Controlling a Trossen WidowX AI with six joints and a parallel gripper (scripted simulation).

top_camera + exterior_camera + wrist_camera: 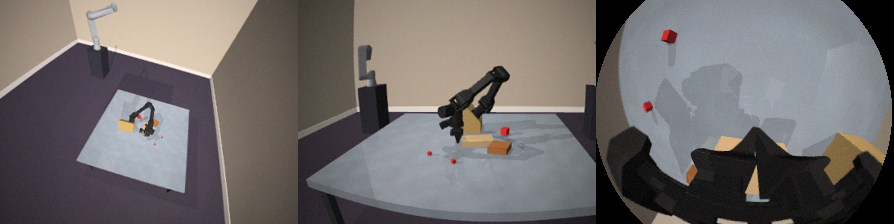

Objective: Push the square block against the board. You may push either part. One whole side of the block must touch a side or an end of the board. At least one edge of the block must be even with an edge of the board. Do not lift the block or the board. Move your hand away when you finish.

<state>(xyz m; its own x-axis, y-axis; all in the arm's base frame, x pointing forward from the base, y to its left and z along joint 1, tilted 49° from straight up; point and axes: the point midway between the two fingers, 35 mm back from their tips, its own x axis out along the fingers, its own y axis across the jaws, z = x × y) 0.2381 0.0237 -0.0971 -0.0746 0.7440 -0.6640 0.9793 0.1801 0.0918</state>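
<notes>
Dark end effector (754,129), tips together, partly hides a tan board (730,144); two red cubes (669,36) lie apart.

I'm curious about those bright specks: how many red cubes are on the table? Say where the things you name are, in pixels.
3. One larger cube (139,117) (505,131) near the arm's base; two small cubes (162,137) (155,144) (429,153) (453,161) (669,36) (648,106) beyond the claw (146,135) (458,141) (754,129). Others may be hidden.

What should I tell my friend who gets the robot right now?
Jaws: shut, low by the left end of the pale board in the exterior view, holding nothing.
Orange-brown block: flat on the table, near the board's other end.
Done: I can't tell if a whole side touches or any edges line up.
Left: check that, push if needed without lifting, then move the arm away.
</notes>
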